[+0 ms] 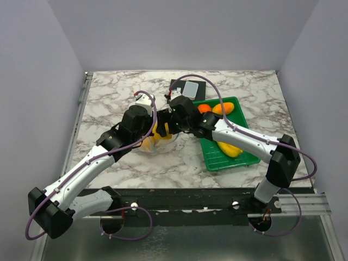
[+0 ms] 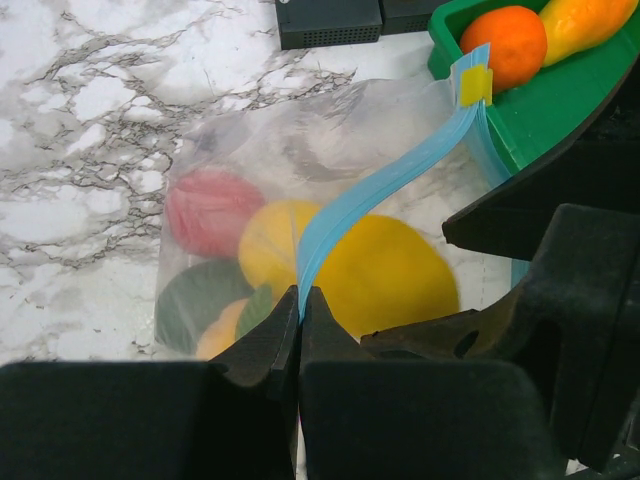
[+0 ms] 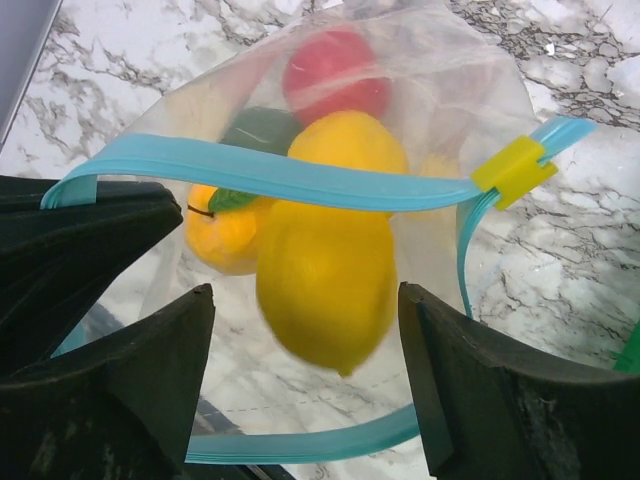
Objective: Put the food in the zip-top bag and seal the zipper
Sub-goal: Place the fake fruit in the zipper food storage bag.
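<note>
Left gripper [image 2: 300,305] pinches the light-blue zipper [image 2: 372,195] of the zip-top bag [image 2: 290,135]; right gripper [image 3: 305,305] gapes wide over its mouth, holding nothing. Two lemons [image 3: 322,285] and one red fruit [image 3: 335,62] show inside, and three fruits [image 1: 204,109] lie in the green tray [image 1: 217,159] beside it.

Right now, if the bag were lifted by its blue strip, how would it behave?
Probably floppy: the zip-top bag shows thin wrinkled film and its zipper curves loosely. Likely bottom-heavy: the red fruit and others sit inside and would slump together.
</note>
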